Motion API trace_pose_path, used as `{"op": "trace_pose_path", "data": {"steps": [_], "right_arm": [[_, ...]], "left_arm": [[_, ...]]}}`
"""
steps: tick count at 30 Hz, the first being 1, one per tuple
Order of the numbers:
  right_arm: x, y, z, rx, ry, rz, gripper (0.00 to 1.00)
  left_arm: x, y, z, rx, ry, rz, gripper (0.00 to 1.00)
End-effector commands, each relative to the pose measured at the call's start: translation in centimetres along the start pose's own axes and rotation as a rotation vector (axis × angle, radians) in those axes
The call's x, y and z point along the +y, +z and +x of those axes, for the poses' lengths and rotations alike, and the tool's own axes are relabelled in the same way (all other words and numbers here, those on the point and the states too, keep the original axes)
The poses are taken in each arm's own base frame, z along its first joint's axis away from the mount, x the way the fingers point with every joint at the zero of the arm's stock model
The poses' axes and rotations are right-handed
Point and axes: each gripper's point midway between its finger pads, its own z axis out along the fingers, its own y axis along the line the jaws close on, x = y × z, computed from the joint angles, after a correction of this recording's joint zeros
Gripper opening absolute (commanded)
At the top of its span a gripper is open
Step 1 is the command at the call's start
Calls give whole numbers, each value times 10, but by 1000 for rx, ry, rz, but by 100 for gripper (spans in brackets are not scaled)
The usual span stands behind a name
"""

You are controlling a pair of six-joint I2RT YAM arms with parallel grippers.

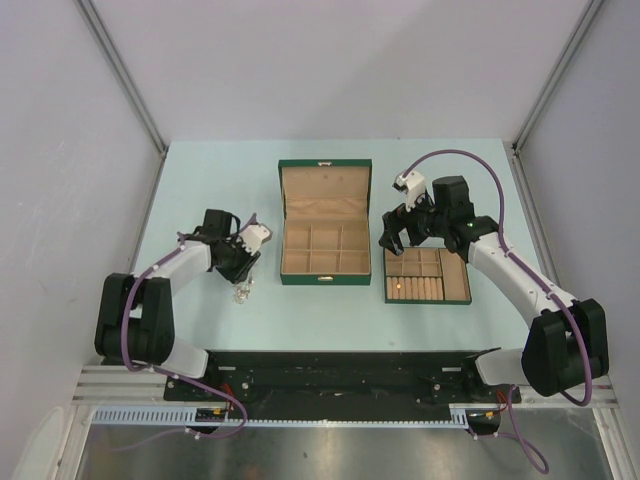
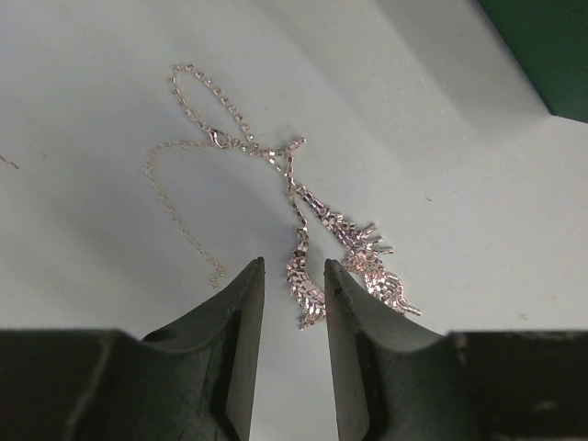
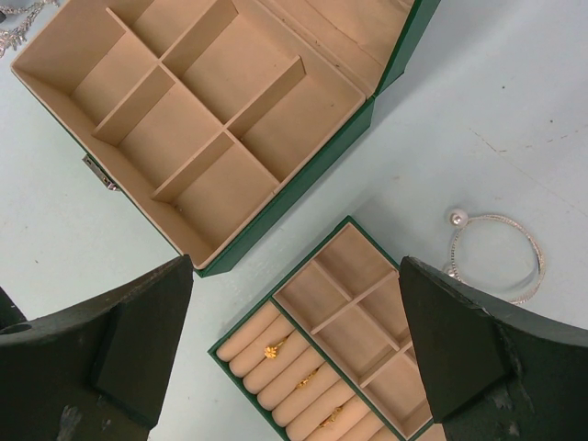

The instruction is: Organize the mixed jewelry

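Straddling one strand of the pale beaded cluster with the left end effector, set only narrowly apart and apparently gripping nothing (a sliver of table showing on either side of the strand). Working low over the table, likely because so fine a piece needs pinching right at the surface. Leaving the rest of the chain necklace trailing away in loose loops, flat on the table, left of the green box and well apart from its compartments.

Holding the right end effector spread wide and empty above the gap between the box and the flat green tray, probably waiting its turn. Leaving the thin silvery loop on bare table just beside the tray.

Judging the sorting barely begun: both silvery pieces lying outside any compartment, only small gold pieces sitting in the ring rolls.
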Motion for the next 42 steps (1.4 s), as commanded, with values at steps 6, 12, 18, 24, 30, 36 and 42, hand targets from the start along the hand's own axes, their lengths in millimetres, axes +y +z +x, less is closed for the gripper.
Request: {"op": "trace_pose_path", "data": {"steps": [6,12,18,24,30,36,42], "right_arm": [[-1,-5,-19,-44,-23,-2,100],[-2,-5,-19,-44,-23,-1,100],[-3,-5,-19,-45,-23,1,100],[-3,-5,-18,-42,-22,2,100],[-3,-4,-18,-40,-21,0,100],[-3,-4,-18,-43,-20,-1,100],[-2,-5,-18,-43,-19,-3,100]], "left_arm": [[9,4,-2,-9,13,0,36],[6,10,5,9,6,13,31],[-1,15,15,33,5,31,14],[-7,19,24,49,8,53,1],[-8,13,15,14,-1,59,0],[-10,-10,-9,-71,-5,61,0],[-9,-25,-24,-124,-1,49,0]]}}
